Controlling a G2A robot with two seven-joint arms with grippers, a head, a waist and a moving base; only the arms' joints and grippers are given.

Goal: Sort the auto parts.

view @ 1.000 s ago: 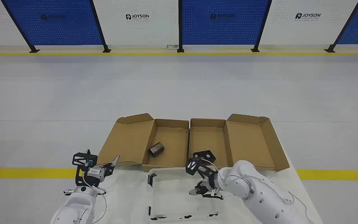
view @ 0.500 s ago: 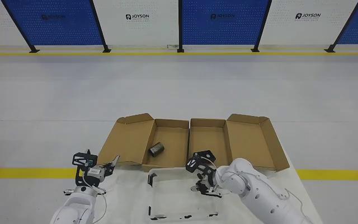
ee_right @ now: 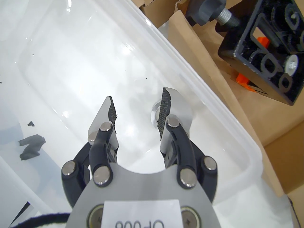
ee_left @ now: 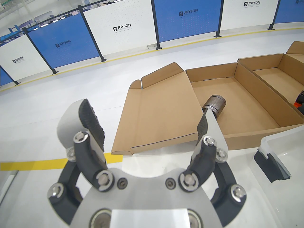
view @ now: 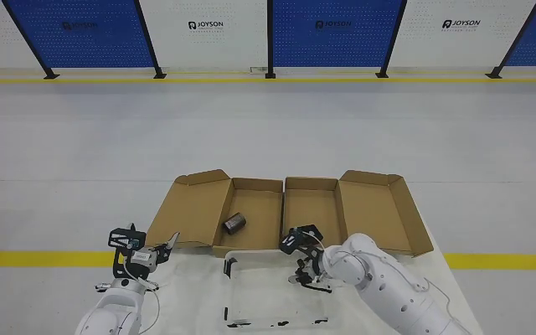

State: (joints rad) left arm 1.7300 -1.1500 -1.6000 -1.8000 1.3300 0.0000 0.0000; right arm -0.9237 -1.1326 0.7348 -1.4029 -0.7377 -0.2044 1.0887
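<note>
A: The right gripper (ee_right: pixel 137 100) hangs inside the clear plastic bin (ee_right: pixel 166 46), jaws spread and nothing held. In the top view the right gripper (view: pixel 303 276) sits low in the frame, just right of centre. What is it after?

B: Most likely the small silvery round metal part (ee_right: pixel 154 116) on the bin floor. It lies close behind one finger (ee_right: pixel 163 105), not in the gap, and part of it is hidden.

A: So closing now would miss.

B: I think so. I would shift sideways until the part sits midway between the pads, then drop straight down and close slowly. It looks thin and smooth, so it may skate on the plastic. The pads should reach the floor before squeezing.

A: And the wall?

B: The bin's rim is near on that side, so keep the outer finger off it.

A: The left gripper (ee_left: pixel 143 112)?

B: Also spread and empty. In the top view the left gripper (view: pixel 170 241) is at the lower left, beside the flap of the left brown cardboard box (view: pixel 197 201). A dark metal cylinder (view: pixel 234 223) already lies in that box. The second brown cardboard box (view: pixel 314 197) stands against its right side.

A: Which box takes the silvery part?

B: I cannot tell yet.
</note>
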